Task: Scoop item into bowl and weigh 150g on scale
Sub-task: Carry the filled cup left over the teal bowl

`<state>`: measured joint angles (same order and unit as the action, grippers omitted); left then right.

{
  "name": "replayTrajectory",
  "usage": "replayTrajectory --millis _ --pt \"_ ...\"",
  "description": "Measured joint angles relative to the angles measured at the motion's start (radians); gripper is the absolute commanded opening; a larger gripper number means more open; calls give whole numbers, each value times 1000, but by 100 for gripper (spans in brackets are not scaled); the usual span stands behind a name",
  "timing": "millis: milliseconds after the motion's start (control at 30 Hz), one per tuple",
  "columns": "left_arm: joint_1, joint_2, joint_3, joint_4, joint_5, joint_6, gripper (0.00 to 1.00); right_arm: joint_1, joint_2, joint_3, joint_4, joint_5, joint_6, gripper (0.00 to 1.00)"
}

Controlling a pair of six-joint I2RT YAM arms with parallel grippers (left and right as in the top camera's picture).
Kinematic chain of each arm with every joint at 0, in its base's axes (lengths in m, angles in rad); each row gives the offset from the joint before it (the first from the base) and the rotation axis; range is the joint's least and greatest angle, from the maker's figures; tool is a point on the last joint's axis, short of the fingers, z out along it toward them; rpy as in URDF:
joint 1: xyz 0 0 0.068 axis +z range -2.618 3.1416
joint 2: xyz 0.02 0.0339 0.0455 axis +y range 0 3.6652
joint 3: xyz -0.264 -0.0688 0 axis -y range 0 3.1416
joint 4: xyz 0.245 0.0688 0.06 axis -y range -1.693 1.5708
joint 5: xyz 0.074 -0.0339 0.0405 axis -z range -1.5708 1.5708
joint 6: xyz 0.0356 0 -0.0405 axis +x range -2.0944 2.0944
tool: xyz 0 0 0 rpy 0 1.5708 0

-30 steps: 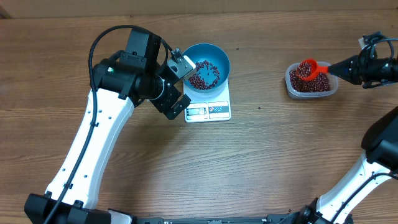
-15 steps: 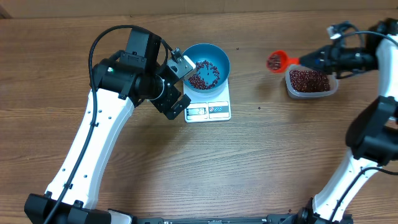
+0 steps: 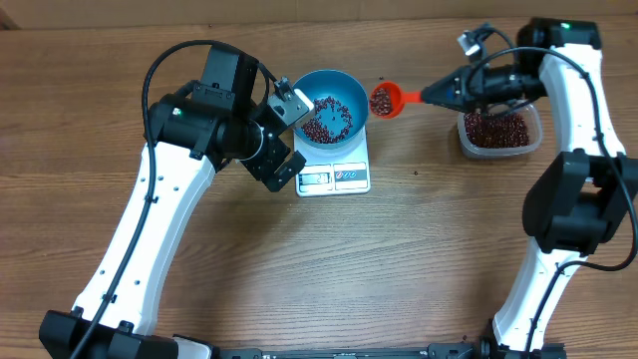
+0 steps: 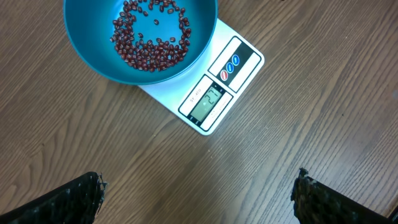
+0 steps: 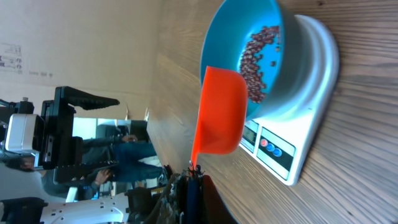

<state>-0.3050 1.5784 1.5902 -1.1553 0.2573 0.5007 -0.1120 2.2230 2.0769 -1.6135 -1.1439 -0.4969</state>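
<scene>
Over on the left, the left gripper (image 3: pixel 289 138) hangs just beside the scale (image 3: pixel 349 158), its jaws spread wide apart and not touching the bowl or anything else. The white scale sits flat on the wooden table (image 3: pixel 399 259) with its display facing the front edge. I can't read the digits from here. The blue bowl (image 3: pixel 355 92) stands on top of the scale, with a loose ring of dark red beans (image 3: pixel 329 118) scattered over its bottom.

Just right of the bowl's rim, a small red scoop (image 3: pixel 402 97) is up in the air, and it's got a load of beans in it. It's roughly level, between the bowl and the tub. The right gripper (image 3: pixel 436 94) is clamped tight on the scoop's handle. Further right, the clear plastic tub (image 3: pixel 465 142) sits on the table with a heap of beans inside.
</scene>
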Motion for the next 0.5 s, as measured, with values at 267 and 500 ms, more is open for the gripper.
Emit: replayTrajectory --millis 267,500 --pt "0 0 0 0 0 0 100 82 5 22 43 10 66 4" --pt "0 0 0 0 0 0 99 161 10 127 101 138 173 4"
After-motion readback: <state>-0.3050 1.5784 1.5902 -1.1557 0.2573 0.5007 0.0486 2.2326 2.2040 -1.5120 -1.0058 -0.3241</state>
